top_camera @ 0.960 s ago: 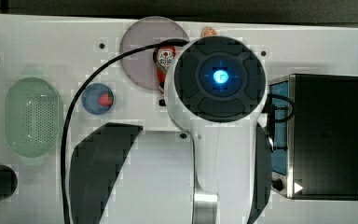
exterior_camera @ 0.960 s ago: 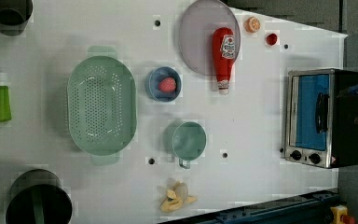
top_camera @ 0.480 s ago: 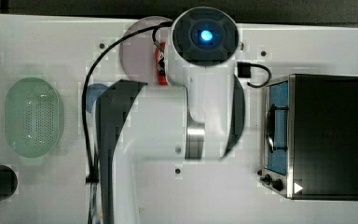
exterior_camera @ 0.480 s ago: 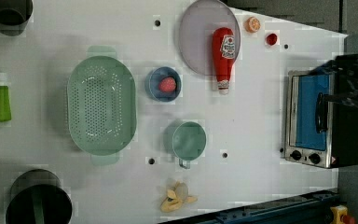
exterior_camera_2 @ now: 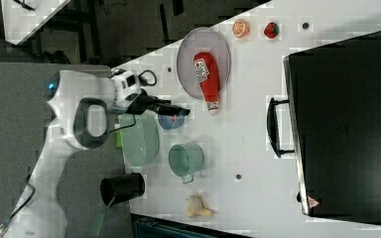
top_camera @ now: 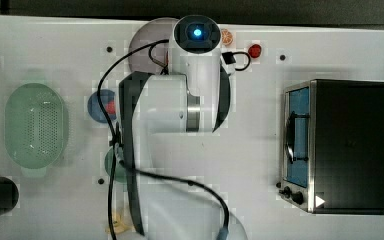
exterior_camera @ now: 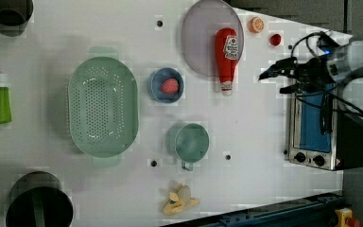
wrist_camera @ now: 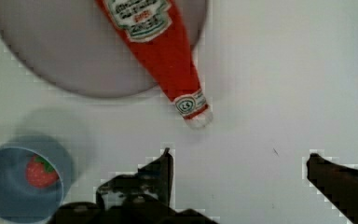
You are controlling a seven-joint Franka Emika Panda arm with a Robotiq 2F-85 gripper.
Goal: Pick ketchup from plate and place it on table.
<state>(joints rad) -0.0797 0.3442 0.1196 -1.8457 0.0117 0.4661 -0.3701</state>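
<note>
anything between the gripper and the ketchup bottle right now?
Nothing visible. In the wrist view the open black gripper hangs over bare white table, with the red ketchup bottle lying on the pale lilac-grey round plate, its pale cap past the rim. The small blue bowl sits off to one side.

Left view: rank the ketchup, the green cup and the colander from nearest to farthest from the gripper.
1. Ketchup, on the plate's edge, just to the left view's left of the open gripper.
2. Green cup, lower down, mid-table.
3. Colander, far toward the left view's left.
</note>
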